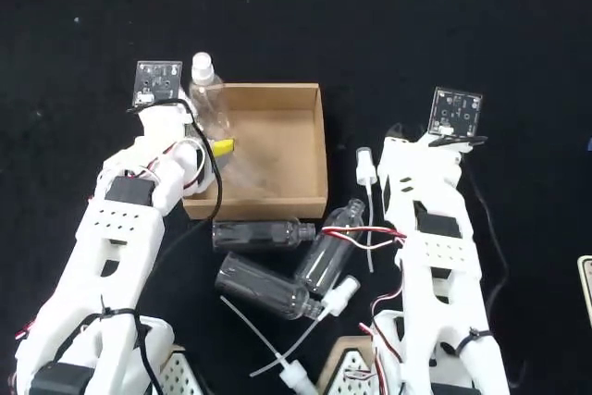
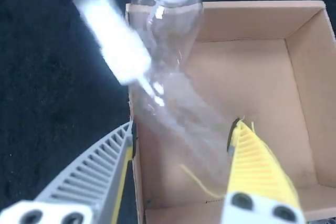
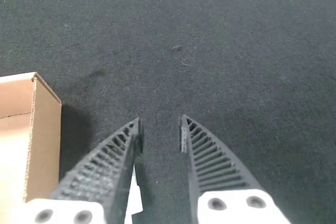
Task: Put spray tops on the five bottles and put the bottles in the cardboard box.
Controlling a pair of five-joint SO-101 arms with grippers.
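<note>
The left hand (image 2: 182, 129) has just released the clear plastic white-topped bottle (image 2: 167, 35) above a wall of the brown cardboard box (image 2: 247, 5), risking it catching there and tipping outside; the right hand (image 3: 160, 127) is hanging released.

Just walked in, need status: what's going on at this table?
The left gripper has just released a bottle with a spray top over the left wall of the cardboard box. Three more bottles lie on the table in front of the box, with spray tops around them. The right gripper hangs open beside the box, holding nothing.
</note>
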